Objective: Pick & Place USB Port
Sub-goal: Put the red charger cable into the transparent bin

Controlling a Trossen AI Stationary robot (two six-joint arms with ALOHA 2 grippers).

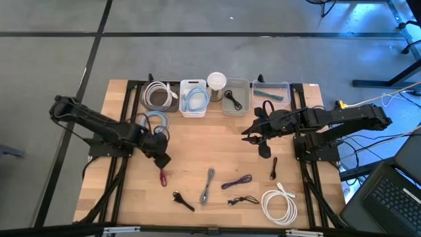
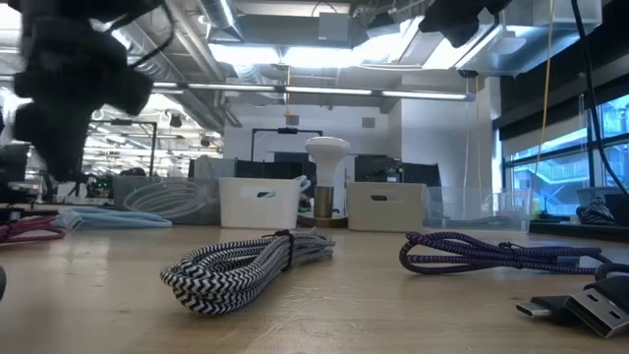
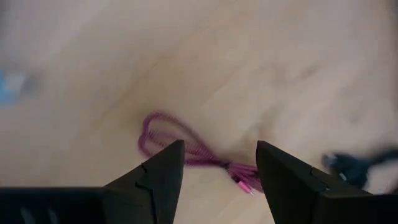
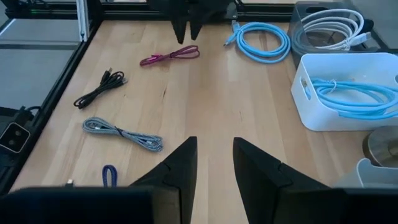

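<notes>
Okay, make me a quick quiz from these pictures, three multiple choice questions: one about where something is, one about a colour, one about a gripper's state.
1. Where does the pink cable lie?
A. In a bin
B. On the table, just under the left gripper
C. Beside the white coiled cable

2. What colour is the cable in the white bin?
A. Light blue
B. Red
C. Black

3. How are the left gripper's fingers?
A. Shut on the pink cable
B. Open, empty
C. Shut, empty

Key: 1 B, the high view shows it just below that gripper. 2 A, the right wrist view shows light blue loops. 3 B, the left wrist view shows a gap with the cable beyond.
</notes>
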